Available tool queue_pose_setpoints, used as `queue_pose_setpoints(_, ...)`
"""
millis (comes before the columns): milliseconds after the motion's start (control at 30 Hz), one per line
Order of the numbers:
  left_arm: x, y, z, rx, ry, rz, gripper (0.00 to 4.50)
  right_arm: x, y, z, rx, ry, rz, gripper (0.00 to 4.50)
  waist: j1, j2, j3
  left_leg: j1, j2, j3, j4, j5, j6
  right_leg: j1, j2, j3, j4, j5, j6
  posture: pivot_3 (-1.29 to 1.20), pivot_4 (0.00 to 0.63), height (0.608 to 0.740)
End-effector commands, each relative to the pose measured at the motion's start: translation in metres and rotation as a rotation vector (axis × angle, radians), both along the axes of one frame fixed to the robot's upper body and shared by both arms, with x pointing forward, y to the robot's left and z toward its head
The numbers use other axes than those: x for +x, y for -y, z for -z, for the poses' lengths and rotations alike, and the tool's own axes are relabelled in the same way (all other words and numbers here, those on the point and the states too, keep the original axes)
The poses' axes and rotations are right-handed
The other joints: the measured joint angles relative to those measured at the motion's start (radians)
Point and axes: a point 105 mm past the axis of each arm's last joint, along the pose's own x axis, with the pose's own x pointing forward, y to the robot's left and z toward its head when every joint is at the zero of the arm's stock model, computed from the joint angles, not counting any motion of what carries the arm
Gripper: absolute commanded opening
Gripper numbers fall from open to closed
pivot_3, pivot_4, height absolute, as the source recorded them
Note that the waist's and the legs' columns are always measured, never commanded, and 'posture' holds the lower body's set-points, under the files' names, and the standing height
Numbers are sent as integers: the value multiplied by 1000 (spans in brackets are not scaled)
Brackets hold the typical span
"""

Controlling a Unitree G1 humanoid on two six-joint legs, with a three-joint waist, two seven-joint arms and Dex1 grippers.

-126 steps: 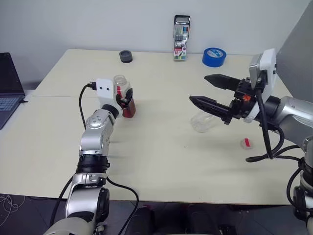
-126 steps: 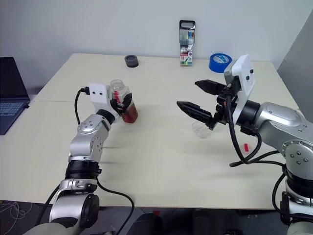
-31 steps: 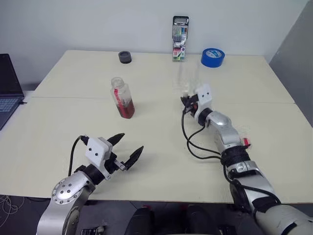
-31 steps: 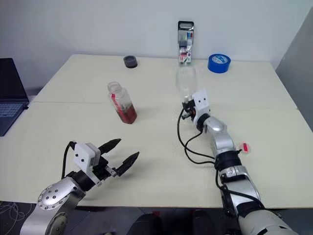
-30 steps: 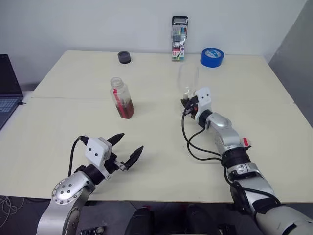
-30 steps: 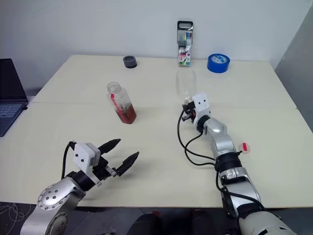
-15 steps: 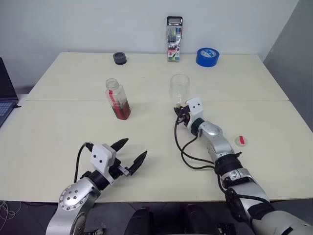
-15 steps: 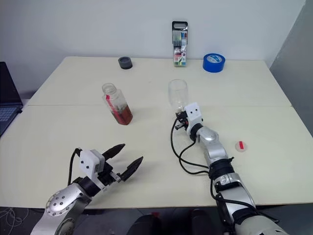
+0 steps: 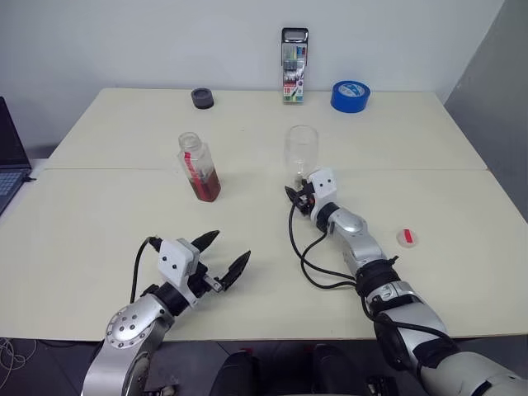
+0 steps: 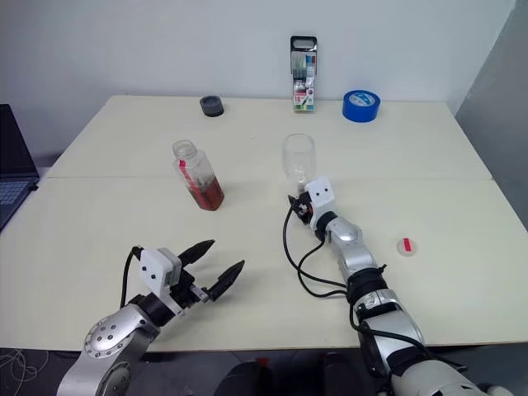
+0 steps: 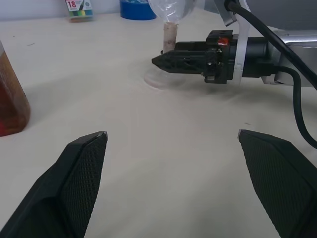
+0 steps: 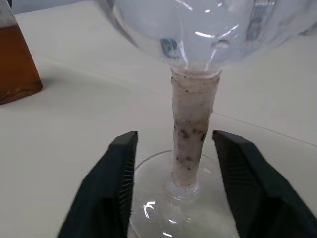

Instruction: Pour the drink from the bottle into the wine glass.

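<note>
The bottle (image 9: 199, 169) stands upright and uncapped left of the table's centre, its lower half holding the reddish-brown drink (image 9: 206, 185). The wine glass (image 9: 302, 147) stands upright on its foot at the centre, with an empty bowl. My right gripper (image 9: 294, 195) lies level at the base of the glass. In the right wrist view its fingers (image 12: 116, 178) are open on either side of the stem (image 12: 190, 124) and do not touch it. My left gripper (image 9: 228, 246) hovers open and empty near the front edge, well short of the bottle.
A small pinkish-white cap (image 9: 406, 238) lies on the table to the right. At the far edge stand a marker-pen case (image 9: 293, 54), a blue tape roll (image 9: 350, 95) and a small black round object (image 9: 200, 97). A laptop (image 9: 7, 157) sits off the left side.
The right gripper, wide open earlier while the glass lay on its side, has set the glass down on its foot and opened. The left gripper has let go of the bottle and drawn back, open. The camera view shifted.
</note>
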Motion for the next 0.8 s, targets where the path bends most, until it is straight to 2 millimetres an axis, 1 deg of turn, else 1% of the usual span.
queue_pose_setpoints(33,3,4,-15,-7,55,3,4500,2,5,-15,3,58,3,3951,0,0,0,0,0,0,0,0,0,0,0,0,0,0,0,0,150,740)
queue_pose_setpoints(67,6,3,-16,-10,55,-10,4500,1,8,-14,1,57,10,4291,1,0,0,0,0,0,0,0,0,0,0,0,0,0,0,0,150,740)
queue_pose_setpoints(100,8,2,-16,-12,55,-19,4500,1,9,-13,0,56,14,4420,2,0,0,0,0,0,0,0,0,0,0,0,0,0,0,0,150,740)
queue_pose_setpoints(167,18,-5,-18,-11,70,-68,4500,-5,18,-11,-15,59,12,4420,3,0,0,0,0,0,0,0,0,0,0,0,0,0,0,0,150,740)
queue_pose_setpoints(267,39,-20,-21,15,112,-167,4500,-26,40,-8,-60,70,-7,4420,11,0,0,-1,0,-1,0,0,0,0,0,-1,-1,0,0,0,150,740)
queue_pose_setpoints(367,50,-33,-26,45,158,-262,4500,-52,66,-22,-92,77,-20,4420,14,0,0,-3,0,-1,0,0,0,0,-1,-2,-2,0,0,0,150,740)
queue_pose_setpoints(433,55,-44,-27,51,168,-329,4500,-73,73,-37,-124,96,-80,4420,11,1,0,-3,-1,-1,1,0,0,-1,-1,-1,-2,0,0,0,150,740)
queue_pose_setpoints(533,59,-61,-31,45,178,-415,4500,-105,72,-58,-130,86,-200,4420,1,0,0,-2,0,-1,0,0,0,-1,0,-1,-1,0,0,0,150,740)
queue_pose_setpoints(667,62,-73,-34,35,172,-455,4500,-146,58,-87,-89,31,-409,4420,3,0,0,-1,1,-3,0,0,1,1,1,-2,-1,0,0,0,150,740)
queue_pose_setpoints(733,64,-76,-33,38,162,-457,4500,-158,53,-99,-78,22,-477,4420,5,-1,0,-1,1,-3,0,0,1,1,1,-3,-1,0,0,0,150,740)
queue_pose_setpoints(800,68,-77,-34,35,158,-451,4500,-165,49,-109,-66,24,-513,4420,6,-1,0,-1,0,-3,0,0,1,1,1,-3,-2,0,0,0,150,740)
